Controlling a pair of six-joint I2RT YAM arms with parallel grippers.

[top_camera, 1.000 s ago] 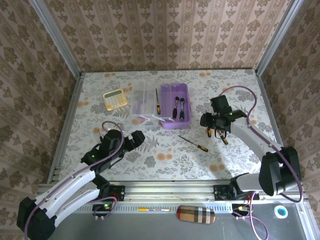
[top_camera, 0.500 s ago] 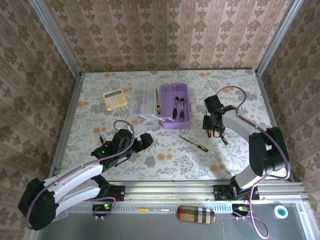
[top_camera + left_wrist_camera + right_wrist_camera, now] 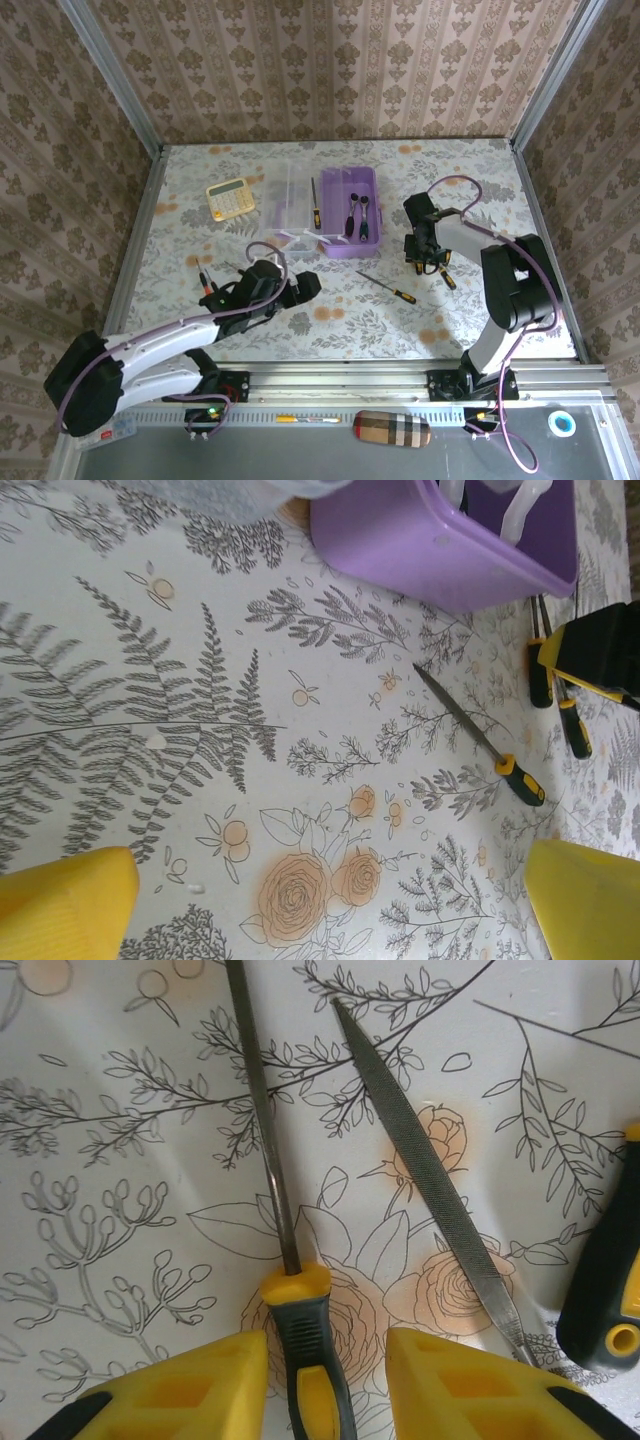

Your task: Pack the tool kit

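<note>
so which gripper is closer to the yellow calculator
Left. The left gripper sits below and right of the calculator in the top view, past the clear lid. The right gripper is further off, right of the purple box.

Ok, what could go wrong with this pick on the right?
1. The right tool straddles a black-yellow handle, but the flat file lies close beside it, its tang at the tool's edge; closing may catch or nudge it.
2. Gripped at the handle end, the long shaft could droop and snag the purple box rim.
</note>
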